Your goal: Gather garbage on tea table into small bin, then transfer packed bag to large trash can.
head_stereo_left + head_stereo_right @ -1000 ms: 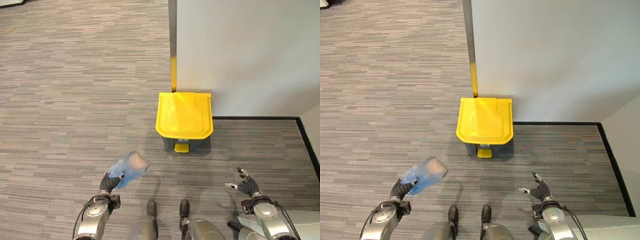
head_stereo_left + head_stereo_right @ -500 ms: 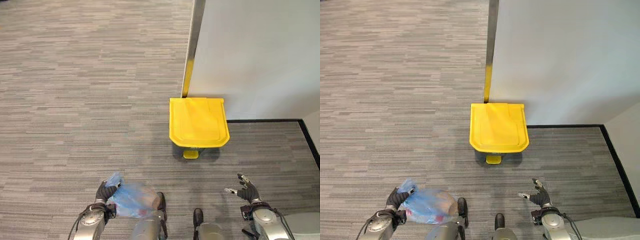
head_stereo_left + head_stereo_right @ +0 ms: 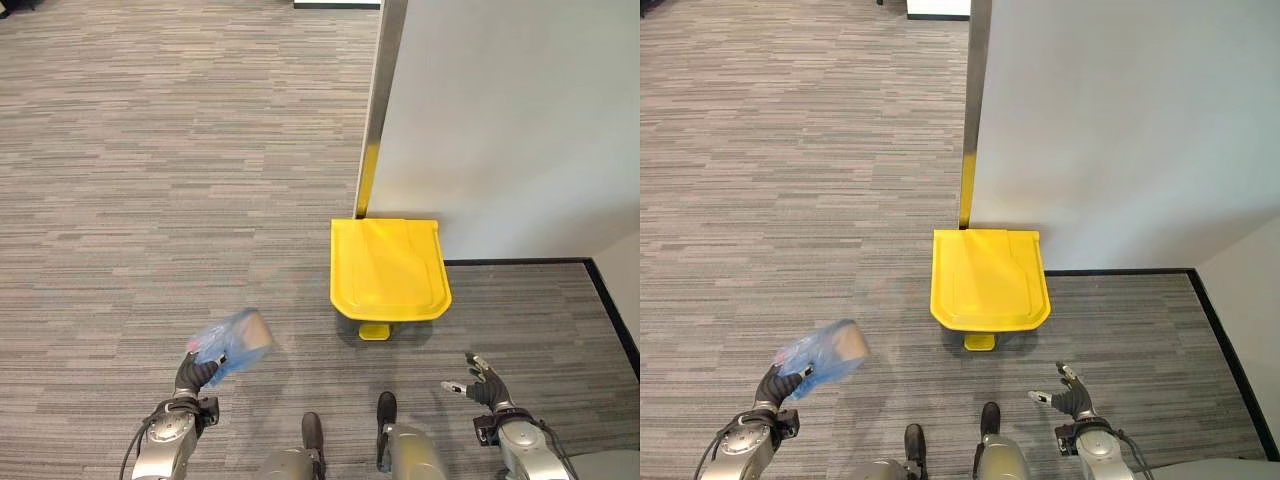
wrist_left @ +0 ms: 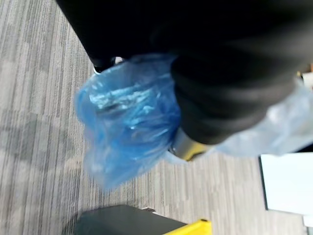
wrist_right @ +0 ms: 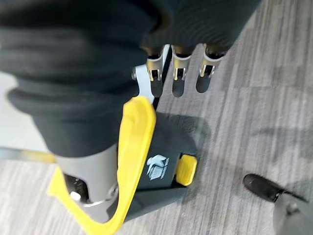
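Packed blue bag [image 3: 232,341] of tea-table garbage is hanging in the air at about eight o'clock from the large trash can [image 3: 389,268], well apart from it, with the neck of the plastic bunched in my left hand [image 3: 192,372]. I am curling those fingers round the gathered film, and a pale, boxy lump is showing through the plastic near the top of the load. My right hand [image 3: 482,377] is hovering at roughly four o'clock from the can, its fingers [image 5: 177,74] straight and spread, carrying nothing.

The can is standing on the grey carpet [image 3: 150,200] against the white partition [image 3: 510,110], its yellow lid [image 3: 988,277] lying shut and its yellow pedal [image 3: 374,331] facing me at six o'clock. To my reckoning, the bag transfer is only partly done: the bag is packed and lifted, yet the lid is barring the way in.

Doing this well means, I judge, getting the lid up first, by pedal or by my free hand under its front lip, before bringing the bag over the opening. I am also minding that thin plastic: a loose pinch could let it slip, and a bag that is rocking may catch the rim, so I would steady it, centre it above the mouth, then let go low.
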Controlling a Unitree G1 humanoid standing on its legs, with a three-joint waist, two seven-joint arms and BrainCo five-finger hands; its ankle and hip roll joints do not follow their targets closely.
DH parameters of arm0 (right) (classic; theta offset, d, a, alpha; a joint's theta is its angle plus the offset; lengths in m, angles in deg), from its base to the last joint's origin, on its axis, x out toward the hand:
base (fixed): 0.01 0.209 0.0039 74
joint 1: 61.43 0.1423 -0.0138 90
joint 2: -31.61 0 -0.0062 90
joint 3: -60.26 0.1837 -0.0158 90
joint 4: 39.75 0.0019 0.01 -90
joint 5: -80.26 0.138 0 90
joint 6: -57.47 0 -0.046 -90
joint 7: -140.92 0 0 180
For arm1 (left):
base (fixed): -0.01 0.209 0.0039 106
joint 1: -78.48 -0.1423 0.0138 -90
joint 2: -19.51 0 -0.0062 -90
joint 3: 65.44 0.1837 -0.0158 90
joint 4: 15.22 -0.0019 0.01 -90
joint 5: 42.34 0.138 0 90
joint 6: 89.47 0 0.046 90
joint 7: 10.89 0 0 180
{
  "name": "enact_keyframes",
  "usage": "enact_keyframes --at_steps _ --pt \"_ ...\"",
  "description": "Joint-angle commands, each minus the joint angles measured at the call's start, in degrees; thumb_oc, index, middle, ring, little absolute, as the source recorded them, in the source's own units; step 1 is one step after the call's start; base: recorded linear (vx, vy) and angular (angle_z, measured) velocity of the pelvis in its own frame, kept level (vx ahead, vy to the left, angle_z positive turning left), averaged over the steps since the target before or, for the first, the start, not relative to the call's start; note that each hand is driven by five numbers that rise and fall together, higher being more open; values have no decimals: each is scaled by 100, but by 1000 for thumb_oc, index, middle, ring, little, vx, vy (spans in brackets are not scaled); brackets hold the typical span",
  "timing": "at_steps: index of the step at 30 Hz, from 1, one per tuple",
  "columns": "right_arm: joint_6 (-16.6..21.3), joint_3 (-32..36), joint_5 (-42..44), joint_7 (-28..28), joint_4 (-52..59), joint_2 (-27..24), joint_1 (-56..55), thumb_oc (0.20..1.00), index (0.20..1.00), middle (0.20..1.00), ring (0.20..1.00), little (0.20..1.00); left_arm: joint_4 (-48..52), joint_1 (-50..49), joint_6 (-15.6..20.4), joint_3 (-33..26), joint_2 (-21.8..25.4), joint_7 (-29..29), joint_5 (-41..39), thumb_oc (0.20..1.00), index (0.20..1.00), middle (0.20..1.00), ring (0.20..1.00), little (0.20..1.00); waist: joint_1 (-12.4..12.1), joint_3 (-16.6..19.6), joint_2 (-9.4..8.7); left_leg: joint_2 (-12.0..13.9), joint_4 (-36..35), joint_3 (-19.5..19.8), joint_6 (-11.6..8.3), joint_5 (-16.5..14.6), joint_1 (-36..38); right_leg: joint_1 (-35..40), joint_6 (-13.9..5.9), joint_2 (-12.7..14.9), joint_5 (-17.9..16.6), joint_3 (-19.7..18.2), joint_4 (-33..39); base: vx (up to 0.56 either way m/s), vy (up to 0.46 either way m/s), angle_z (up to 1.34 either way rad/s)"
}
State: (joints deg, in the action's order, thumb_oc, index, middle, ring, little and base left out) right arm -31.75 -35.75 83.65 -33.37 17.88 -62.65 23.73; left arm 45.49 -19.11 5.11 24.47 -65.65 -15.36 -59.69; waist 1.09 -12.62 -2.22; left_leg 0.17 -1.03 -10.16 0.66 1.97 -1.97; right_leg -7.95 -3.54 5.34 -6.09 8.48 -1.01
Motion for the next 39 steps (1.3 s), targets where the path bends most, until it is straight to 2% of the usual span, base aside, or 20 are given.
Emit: enact_keyframes --at_steps 1,7,13,17,18,20,22,24,26,28,29,30,31,32,33,35,39 --pt "168 94 64 87 75 -204 211 1000 1000 1000 1000 1000 217 53 219 -100 123 39 -70 200 200 200 200 200 12 114 -150 -74 725 259 -164 -868 -84 290 -239 26 907 70 -327 67 -57 9" --pt "174 73 32 71 45 -213 185 1000 1000 1000 1000 1000 228 -4 183 -66 70 72 -34 200 200 200 200 200 -5 189 -140 -87 472 312 -163 -830 100 547 -223 -40 963 67 -132 48 10 0" --pt "133 -5 -52 62 30 -181 296 1000 1000 1000 1000 1000 317 28 187 -75 201 26 56 200 200 200 200 200 -82 116 -202 -180 647 332 -46 -974 -62 371 -337 49 891 -97 -324 -15 112 -5" --pt "127 -36 -57 49 67 -142 394 1000 1000 1000 1000 1000 326 74 197 -120 263 -8 29 200 200 200 200 200 -143 2 -204 -300 803 389 81 -1095 -202 28 -474 157 850 -225 -800 -15 158 -24" --pt "134 -28 -38 53 73 -114 409 1000 1000 1000 1000 1000 308 110 204 -139 307 -20 39 200 200 200 200 200 -137 -72 -161 -331 816 397 134 -1138 -175 -163 -556 233 803 -214 -1254 17 155 -17" --pt "122 -18 -11 50 91 -93 413 1000 1000 1000 1000 1000 274 148 211 -143 316 -42 59 200 200 200 200 200 -99 -151 -119 -403 759 435 172 -1225 18 -563 -546 219 668 -237 -1691 108 175 -5" --pt "123 11 21 98 85 -134 438 1000 1000 1000 1000 1000 243 175 226 -158 322 -72 39 200 200 200 200 200 -29 -230 -64 -471 660 478 180 -1367 313 -912 -502 283 474 18 -1393 194 67 3" --pt "125 22 40 107 94 -149 433 1000 1000 1000 1000 1000 219 175 234 -163 313 -78 31 200 200 200 200 200 24 -255 -59 -513 640 542 180 -1427 433 -1021 -501 247 376 43 -1156 208 0 13" --pt "125 68 65 132 60 -166 409 1000 1000 1000 1000 1000 159 253 253 -180 294 -99 24 200 200 200 200 200 151 -293 -86 -608 670 722 115 -1581 689 -1281 -596 210 181 252 -388 322 -47 20" --pt "119 110 72 152 65 -199 373 1000 1000 1000 1000 1000 129 300 261 -172 282 -113 29 200 200 200 200 200 259 -296 -73 -630 758 879 70 -1696 791 -1368 -640 157 86 338 -77 304 -101 49" --pt "122 153 107 156 111 -236 313 1000 1000 1000 1000 1000 146 335 273 -125 283 -97 30 200 200 200 200 200 356 -282 -97 -678 820 1085 35 -1827 886 -1471 -684 78 -10 2 -34 262 -104 70" --pt "122 154 107 156 112 -238 310 1000 1000 1000 1000 1000 148 333 272 -124 281 -97 30 200 200 200 200 200 356 -283 -88 -670 829 1086 34 -1837 887 -1463 -684 72 -10 7 -30 259 -119 80" --pt "121 225 141 159 117 -271 238 1000 1000 1000 1000 1000 143 388 277 -84 308 -83 48 200 200 200 200 200 412 -273 -91 -676 929 1244 11 -2011 957 -1450 -638 21 -43 -293 -36 188 -98 94" --pt "135 282 204 154 111 -271 194 1000 1000 1000 1000 1000 131 405 287 -64 315 -61 25 200 200 200 200 200 441 -246 -138 -706 1020 1353 -17 -2082 982 -1447 -609 79 -144 -403 -67 265 -169 84" --pt "146 305 244 180 64 -297 231 1000 1000 1000 1000 1000 98 464 299 -68 324 -70 -6 200 200 200 200 200 462 -250 -140 -685 1129 1389 -47 -2158 994 -1545 -587 125 -253 -420 -214 236 -189 60" --pt "129 321 248 220 17 -322 271 1000 1000 1000 1000 1000 19 435 268 -62 259 -75 -34 200 200 200 200 200 501 -200 -135 -544 1206 1339 -98 -2267 1017 -1574 -539 145 -230 -301 -394 213 -160 25" --pt "203 467 502 276 1 -376 375 1000 1000 1000 1000 1000 -44 461 296 -73 254 -92 -50 200 200 200 200 200 574 -84 15 -444 875 1200 -96 -2130 1051 -1724 -562 42 -271 -154 -481 63 -29 -13"
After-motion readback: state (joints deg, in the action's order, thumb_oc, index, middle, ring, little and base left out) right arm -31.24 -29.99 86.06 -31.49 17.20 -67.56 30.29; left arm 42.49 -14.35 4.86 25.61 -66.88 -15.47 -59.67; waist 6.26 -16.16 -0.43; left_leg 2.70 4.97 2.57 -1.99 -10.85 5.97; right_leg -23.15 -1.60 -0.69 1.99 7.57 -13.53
